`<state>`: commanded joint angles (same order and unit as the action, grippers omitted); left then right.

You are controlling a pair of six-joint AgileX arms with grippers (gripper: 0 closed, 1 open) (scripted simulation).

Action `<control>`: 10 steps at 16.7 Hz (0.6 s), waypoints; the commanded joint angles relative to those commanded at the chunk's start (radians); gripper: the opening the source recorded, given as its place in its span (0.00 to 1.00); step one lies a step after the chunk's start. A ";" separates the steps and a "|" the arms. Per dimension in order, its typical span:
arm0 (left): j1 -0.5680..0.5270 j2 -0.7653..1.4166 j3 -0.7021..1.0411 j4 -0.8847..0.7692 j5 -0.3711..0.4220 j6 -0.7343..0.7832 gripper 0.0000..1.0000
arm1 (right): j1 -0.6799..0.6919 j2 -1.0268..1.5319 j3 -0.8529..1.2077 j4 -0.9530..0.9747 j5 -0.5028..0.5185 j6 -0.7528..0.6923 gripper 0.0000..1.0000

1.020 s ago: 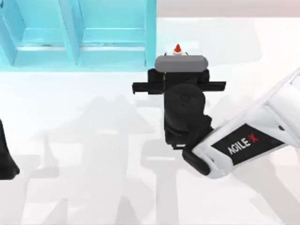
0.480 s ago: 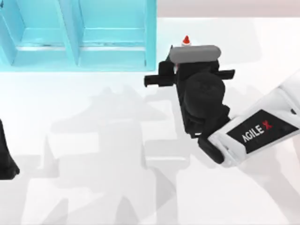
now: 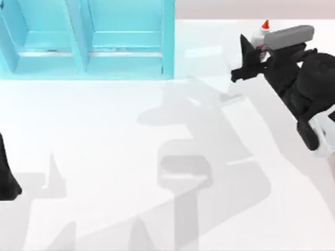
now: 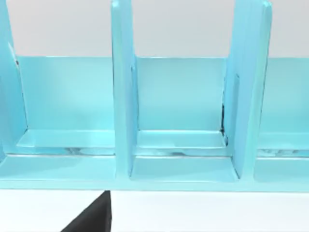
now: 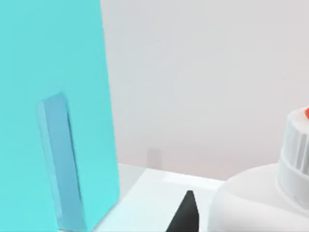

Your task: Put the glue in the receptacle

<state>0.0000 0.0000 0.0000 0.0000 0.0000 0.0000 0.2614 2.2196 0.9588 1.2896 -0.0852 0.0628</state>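
**Carrying the glue at the far right, away from the rack**

Holding the glue (image 3: 260, 32) in our right gripper (image 3: 257, 49), we sit at the far right of the bench (image 3: 157, 146) in the top view. The red cap tip and a little of the white bottle show just above the gripper's grey housing. In the right wrist view the bottle's white shoulder and ribbed collar (image 5: 270, 193) sit close against the camera, consistent with a closed grip on it, though the contact of the fingers themselves is hidden.

The receptacle (image 3: 86, 39), a blue rack with upright dividers, stands at the bench's far left-to-centre edge, well apart from the glue. Our left arm (image 3: 8, 172) is parked at the left edge; its wrist view looks into the rack's compartments (image 4: 181, 145). We cannot tell how its gripper stands.

Risks from here, as we judge them:
- The bottle is small next to the gripper; a shallow grip could let it slip in transit.
- The rack's end wall (image 5: 53, 96) is tall; too low an approach from the right would strike it.
- Releasing over a divider could tip the bottle outside.
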 joint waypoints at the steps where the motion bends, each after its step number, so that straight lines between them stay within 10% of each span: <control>1: 0.000 0.000 0.000 0.000 0.000 0.000 1.00 | -0.065 -0.004 -0.010 0.009 -0.102 0.003 0.00; 10: 0.000 0.000 0.000 0.000 0.000 0.000 1.00 | -0.713 -0.052 -0.102 0.060 -1.035 -0.014 0.00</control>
<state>0.0000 0.0000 0.0000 0.0000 0.0000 0.0000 -0.4520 2.1673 0.8572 1.3497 -1.1206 0.0487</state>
